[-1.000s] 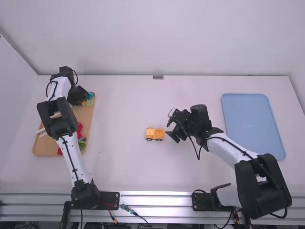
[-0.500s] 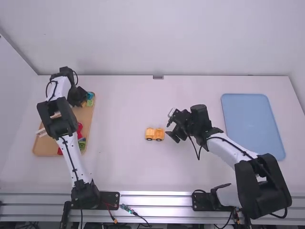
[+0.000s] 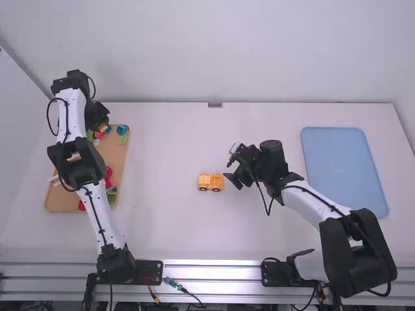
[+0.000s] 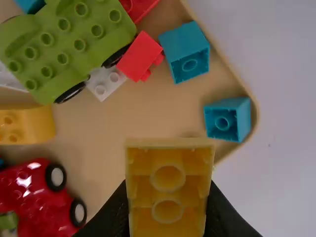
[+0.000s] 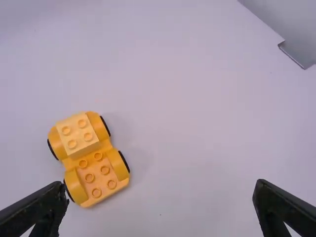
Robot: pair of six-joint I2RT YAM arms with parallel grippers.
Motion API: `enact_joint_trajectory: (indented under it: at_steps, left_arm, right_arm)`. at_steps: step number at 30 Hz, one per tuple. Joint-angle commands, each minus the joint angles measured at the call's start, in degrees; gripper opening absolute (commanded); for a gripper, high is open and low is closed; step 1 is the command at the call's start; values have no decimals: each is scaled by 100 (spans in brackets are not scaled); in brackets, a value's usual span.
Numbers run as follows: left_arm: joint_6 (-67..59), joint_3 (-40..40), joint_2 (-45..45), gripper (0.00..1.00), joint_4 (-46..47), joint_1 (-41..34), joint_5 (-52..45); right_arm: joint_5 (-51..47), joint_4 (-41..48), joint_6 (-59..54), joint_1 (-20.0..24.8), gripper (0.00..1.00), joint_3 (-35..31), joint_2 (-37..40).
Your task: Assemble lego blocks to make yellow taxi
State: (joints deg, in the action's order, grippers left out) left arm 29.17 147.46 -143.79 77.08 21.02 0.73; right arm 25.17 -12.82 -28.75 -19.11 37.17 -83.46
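Left gripper [image 3: 101, 122] clasping yellow plastic block [image 4: 168, 190] above tan rectangular tray [image 3: 114, 155], towards twelve o'clock; right gripper [image 3: 233, 168] hovering wide at yellow wheeled block car's [image 3: 211, 182] three o'clock.

A yellow car [image 3: 210, 182] is set on the table [image 3: 168, 227] — a brown tray [image 3: 115, 155] of blocks [image 3: 123, 140] is placed left, a blue tray [image 3: 343, 168] right

The left arm [image 3: 88, 194] partly obscures the tray [image 3: 118, 155], and the left wrist view's edge crops the nearest yellow block [image 4: 168, 195].
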Motion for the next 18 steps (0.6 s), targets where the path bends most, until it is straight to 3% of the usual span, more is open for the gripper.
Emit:
enact_joint_trajectory:
  at_steps: [1, 9, 13, 18]
  left_arm:
    - [-225, 256, 46, 2, 120, -302, 72]
    - [-212, 673, 79, 2, -168, -1043, 990]
    - [-658, 730, 79, 2, -299, -1270, 564]
    - [-415, 579, 79, 2, -538, -1589, 1134]
  right_arm:
    - [44, -120, 296, 0, 99, 76, 71]
    - [50, -129, 519, 293, 99, 149, 71]
    - [68, -129, 519, 378, 99, 144, 71]
    - [61, -129, 519, 376, 99, 144, 71]
